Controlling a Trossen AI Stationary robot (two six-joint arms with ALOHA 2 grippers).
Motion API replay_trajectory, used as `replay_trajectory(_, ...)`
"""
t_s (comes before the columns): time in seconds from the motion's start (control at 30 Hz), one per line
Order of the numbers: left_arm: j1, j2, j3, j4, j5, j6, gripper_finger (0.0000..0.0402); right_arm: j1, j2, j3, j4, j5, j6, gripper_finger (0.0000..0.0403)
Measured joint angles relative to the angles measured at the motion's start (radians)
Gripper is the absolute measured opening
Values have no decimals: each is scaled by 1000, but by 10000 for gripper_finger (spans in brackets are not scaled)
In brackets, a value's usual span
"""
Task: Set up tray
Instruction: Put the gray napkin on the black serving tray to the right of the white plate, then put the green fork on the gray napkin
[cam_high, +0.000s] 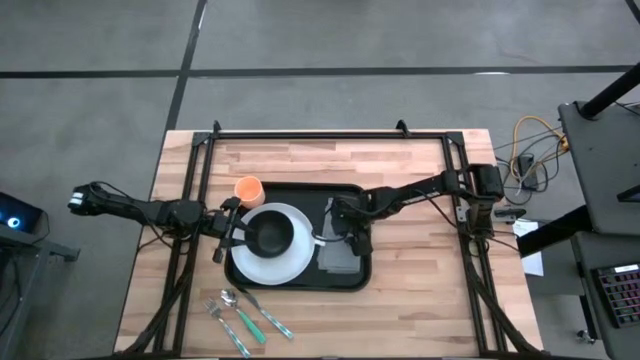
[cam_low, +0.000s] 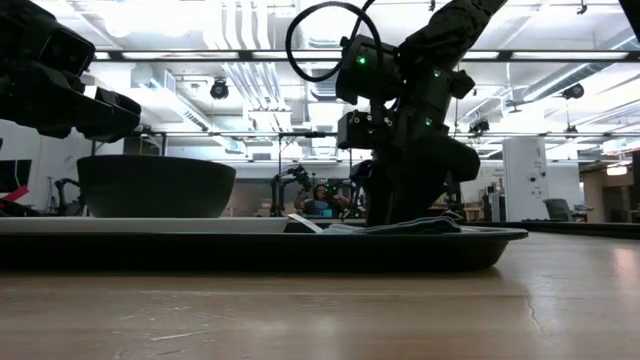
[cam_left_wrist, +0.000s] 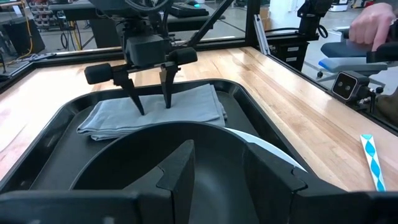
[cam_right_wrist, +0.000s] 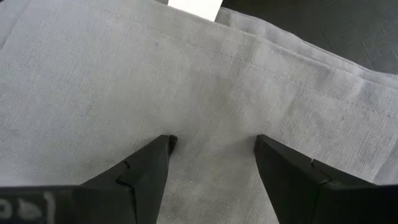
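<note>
Sitting near the middle of the pale wooden plank table (cam_high: 420, 300), the large black rectangular tray with rounded corners (cam_high: 300, 190) carries a round white plate (cam_high: 268, 262) on its left part, with a dark round bowl (cam_high: 270, 234) on the plate and a folded grey cloth napkin (cam_high: 336, 256) on its right part. The right gripper (cam_left_wrist: 152, 107) stands over the napkin with its two dark fingers spread apart, the tips down at the cloth; nothing is held between them. The left gripper (cam_high: 232, 233) is at the bowl's left rim, its fingers parted side by side above it.

Just off the tray's upper left corner stands a small orange cup (cam_high: 248, 189). Below the tray, toward the table's front edge, lie a metal spoon and fork with green handles (cam_high: 245, 318). A black metal frame (cam_high: 330, 134) runs along the table's far edge and sides.

Around the table is a grey floor (cam_high: 90, 90) crossed by dark lines, and cables (cam_high: 527, 150) lie beside the right arm's base. The low view looks into a wide hall with bright ceiling lights (cam_low: 560, 55) and exposed pipes. A person's hand (cam_left_wrist: 373, 25) shows beyond the table's edge in the left wrist view.
</note>
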Motion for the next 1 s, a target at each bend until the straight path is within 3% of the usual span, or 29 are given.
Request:
replay_trajectory(0.53,0,0,0,0,0,0,119,11,-5,177,-318,-5,33,224)
replay_trajectory(1.0,0,0,0,0,0,0,118,11,-5,196,-296,-7,123,224)
